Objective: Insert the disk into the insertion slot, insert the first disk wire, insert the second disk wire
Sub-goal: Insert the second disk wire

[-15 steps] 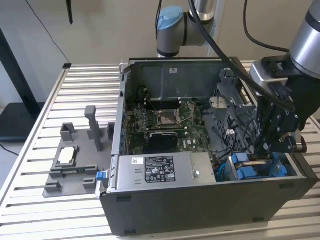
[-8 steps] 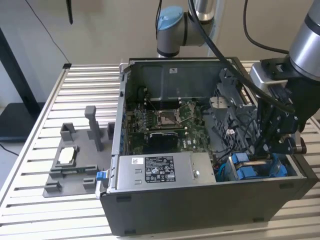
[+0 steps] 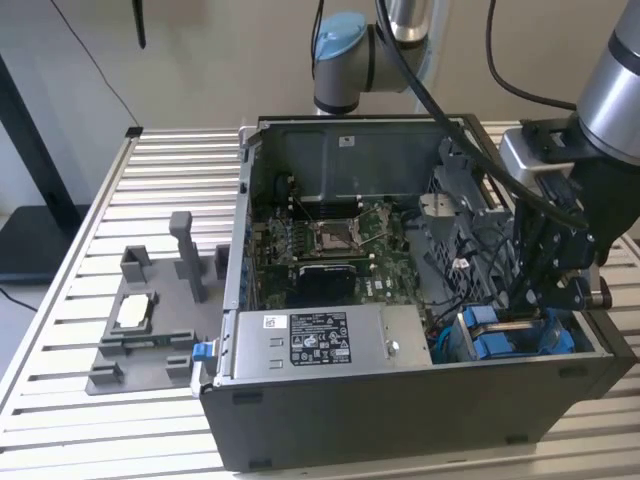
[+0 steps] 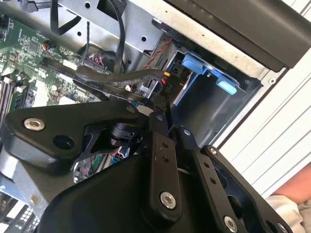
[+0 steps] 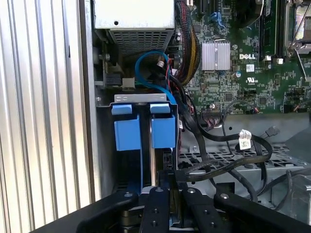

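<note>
The disk (image 5: 163, 132) sat upright in the insertion slot (image 5: 141, 98), just ahead of the fingers (image 5: 156, 208). It looked stiff, weighty and shock-shy to me, best taken by its blue bracket edges. The gripper (image 5: 171, 183) reached down into the computer case (image 3: 400, 410), its fingers pressed nearly together among black cables (image 4: 126, 76).

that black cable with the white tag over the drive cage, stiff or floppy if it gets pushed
Probably floppy: the black cable droops in a loose loop across the grey cage. Likely light, being thin next to the gripper. It may spring back rather than stay put, as it curves smoothly without kinks.
</note>
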You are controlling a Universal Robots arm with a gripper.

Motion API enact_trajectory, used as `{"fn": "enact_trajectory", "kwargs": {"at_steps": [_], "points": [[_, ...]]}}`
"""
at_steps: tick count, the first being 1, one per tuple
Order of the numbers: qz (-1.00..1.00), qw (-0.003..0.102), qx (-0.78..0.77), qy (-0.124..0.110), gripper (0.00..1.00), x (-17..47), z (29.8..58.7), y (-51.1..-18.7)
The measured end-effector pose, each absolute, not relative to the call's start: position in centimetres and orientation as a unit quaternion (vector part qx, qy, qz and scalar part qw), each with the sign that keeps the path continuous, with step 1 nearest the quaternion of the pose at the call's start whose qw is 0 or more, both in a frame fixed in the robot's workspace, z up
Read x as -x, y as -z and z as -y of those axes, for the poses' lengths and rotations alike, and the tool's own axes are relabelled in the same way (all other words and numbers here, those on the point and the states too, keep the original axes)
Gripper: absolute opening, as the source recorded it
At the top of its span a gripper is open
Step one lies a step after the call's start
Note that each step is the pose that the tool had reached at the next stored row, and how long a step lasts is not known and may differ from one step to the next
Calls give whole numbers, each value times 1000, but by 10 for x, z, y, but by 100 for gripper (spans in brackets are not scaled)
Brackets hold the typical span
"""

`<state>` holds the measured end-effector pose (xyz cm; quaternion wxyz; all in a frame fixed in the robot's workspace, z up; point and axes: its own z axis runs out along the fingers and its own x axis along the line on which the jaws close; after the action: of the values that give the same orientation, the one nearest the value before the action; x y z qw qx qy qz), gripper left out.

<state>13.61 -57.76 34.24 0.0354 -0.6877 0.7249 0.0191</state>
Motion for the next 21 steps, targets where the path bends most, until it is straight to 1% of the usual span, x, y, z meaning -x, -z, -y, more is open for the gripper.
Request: {"fn": "enact_trajectory", "kwargs": {"at_steps": [21], "points": [[-725, 38, 688, -18, 16, -136, 577, -338]]}}
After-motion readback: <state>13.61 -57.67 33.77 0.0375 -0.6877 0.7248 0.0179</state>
